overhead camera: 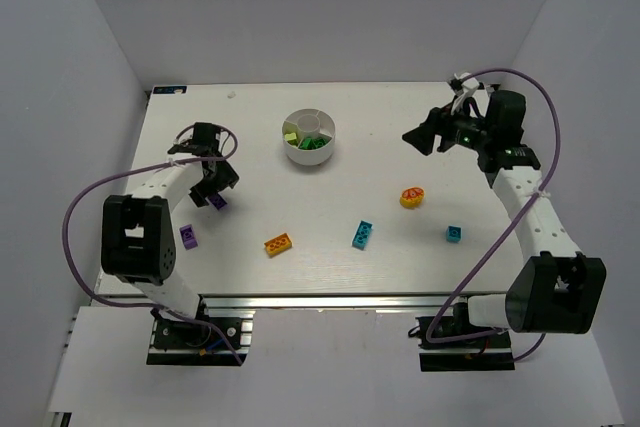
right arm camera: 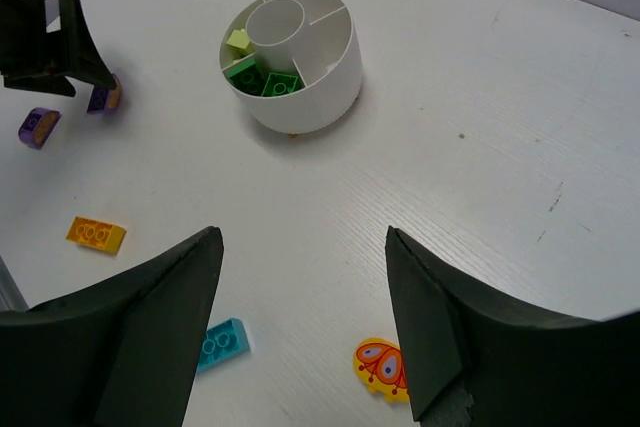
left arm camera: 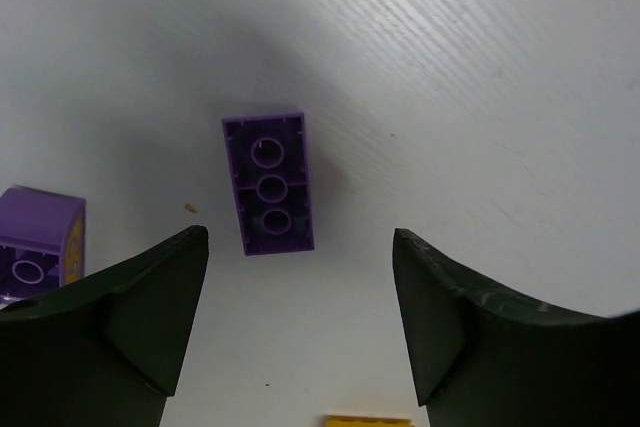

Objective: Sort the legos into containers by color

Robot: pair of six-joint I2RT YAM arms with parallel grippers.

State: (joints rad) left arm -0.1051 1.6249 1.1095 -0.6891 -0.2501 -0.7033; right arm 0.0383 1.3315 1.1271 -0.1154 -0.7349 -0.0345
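Left hand (left arm camera: 300, 234) is spread wide, pinching nothing. Its black fingers (left arm camera: 150, 317) sit either side of a purple brick (left arm camera: 268, 183), which lies flat on the white desk (overhead camera: 330, 182) btwn them, hollow underside up w/ 3 round tubes showing, touching neither finger. Top view puts this hand over the desk's left part, w/ that brick right at its tips. A 2nd purple brick (left arm camera: 35, 247) lies near the first, closer to the front-left; it has a yellow patch on one side and is partly hidden behind a finger in the left wrist view. Orange-yellow brick (overhead camera: 278, 244) lies hollow underside up nr the front edge, right of the 2nd purple one. Cyan brick (overhead camera: 362, 234) lies at an angle nr front ctr, small blue brick (overhead camera: 454, 234) further right, and a round yellow piece (overhead camera: 412, 196) w/ red markings sits btwn those two, a bit further back. White round bowl (right arm camera: 315, 97) stands at far ctr, w/ a round hub and radial dividers. Green bricks (right arm camera: 262, 77) are in one wedge and a lime brick (right arm camera: 238, 40) in the wedge next to it. Right hand (right arm camera: 303, 232) is also spread w/ nothing btwn its fingers, held above the desk's far-right part, facing the bowl, well apart from every brick.
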